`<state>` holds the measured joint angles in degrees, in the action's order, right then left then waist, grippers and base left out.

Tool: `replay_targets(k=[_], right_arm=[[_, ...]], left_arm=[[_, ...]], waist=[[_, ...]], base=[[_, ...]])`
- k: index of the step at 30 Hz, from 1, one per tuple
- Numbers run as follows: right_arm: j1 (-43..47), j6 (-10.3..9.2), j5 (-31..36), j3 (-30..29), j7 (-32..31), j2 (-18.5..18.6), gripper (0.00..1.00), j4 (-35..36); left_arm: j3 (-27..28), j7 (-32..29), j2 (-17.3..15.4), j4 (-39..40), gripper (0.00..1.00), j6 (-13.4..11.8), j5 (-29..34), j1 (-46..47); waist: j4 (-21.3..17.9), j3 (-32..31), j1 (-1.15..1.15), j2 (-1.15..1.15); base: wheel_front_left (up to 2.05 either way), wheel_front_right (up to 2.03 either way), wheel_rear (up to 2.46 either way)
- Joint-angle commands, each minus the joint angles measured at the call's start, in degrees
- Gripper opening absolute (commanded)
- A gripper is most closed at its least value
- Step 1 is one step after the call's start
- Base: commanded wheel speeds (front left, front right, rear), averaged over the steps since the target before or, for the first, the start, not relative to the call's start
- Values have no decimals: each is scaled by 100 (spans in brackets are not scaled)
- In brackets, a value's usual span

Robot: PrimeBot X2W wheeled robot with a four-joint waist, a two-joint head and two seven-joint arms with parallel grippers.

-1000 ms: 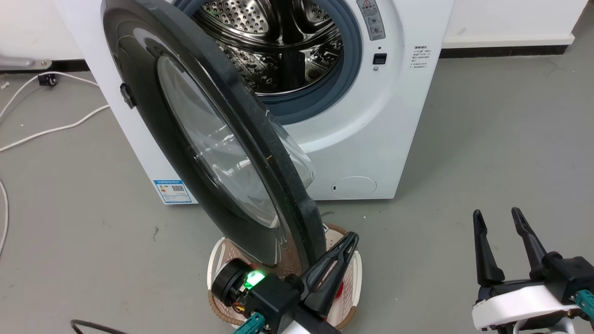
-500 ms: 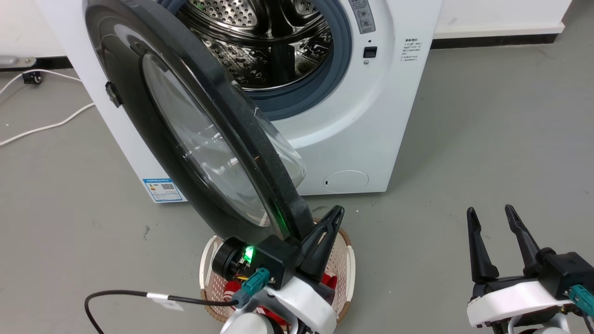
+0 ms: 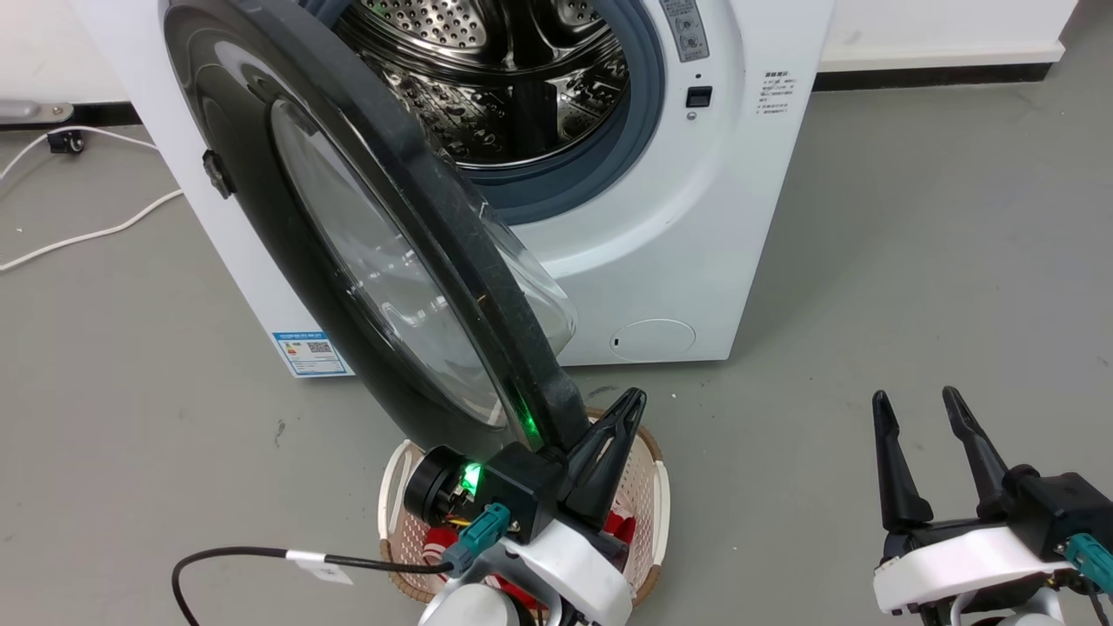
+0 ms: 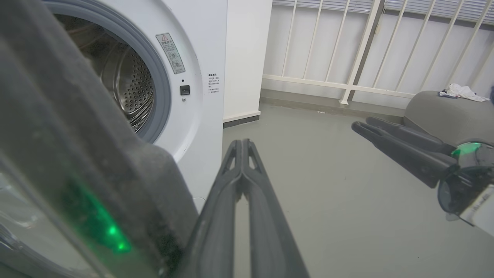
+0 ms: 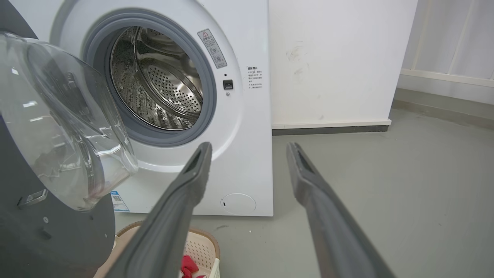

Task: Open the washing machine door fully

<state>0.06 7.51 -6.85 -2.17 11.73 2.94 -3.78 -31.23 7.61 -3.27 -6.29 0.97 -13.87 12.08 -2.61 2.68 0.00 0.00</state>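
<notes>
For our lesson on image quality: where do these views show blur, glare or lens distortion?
Left wrist view: the washing machine door is close and blurred, with a green glow; railing bars splay. Right wrist view: reflections streak the glass bowl. Head view: sharp, evenly lit.

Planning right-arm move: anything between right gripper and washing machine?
Bare grey floor separates the right gripper from the washing machine; head and right wrist views show it.

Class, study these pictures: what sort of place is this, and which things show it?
Probably a laundry corner of an indoor room: a washing machine with its door swung open, a basket holding red cloth before it, and a bare grey floor.
</notes>
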Motion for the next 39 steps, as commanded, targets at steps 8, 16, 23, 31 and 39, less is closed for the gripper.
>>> replay_targets(k=[8,16,23,31,39], right_arm=[[-47,-4,-6,-36,-43,-13,100,-18],[-41,-4,26,-103,-108,-13,100,6],[90,-3,29,-132,-226,-12,100,34],[139,-3,66,-200,-327,-12,100,125],[175,-3,71,-190,-407,-12,100,185]], left_arm=[[211,140,-289,16,0,-241,15,-192],[267,167,-461,337,0,-459,-4,-661],[209,252,-481,666,0,-624,-17,-1092],[232,334,-593,967,0,-811,-6,-1481],[539,401,-764,1098,0,-1073,-70,-1733]], waist=[[130,-27,0,0],[334,-109,0,0],[673,-156,0,0],[1225,-209,0,0],[1604,-208,0,0]], base=[[0,0,0],[0,0,0],[0,0,0],[0,0,0],[0,0,0]])
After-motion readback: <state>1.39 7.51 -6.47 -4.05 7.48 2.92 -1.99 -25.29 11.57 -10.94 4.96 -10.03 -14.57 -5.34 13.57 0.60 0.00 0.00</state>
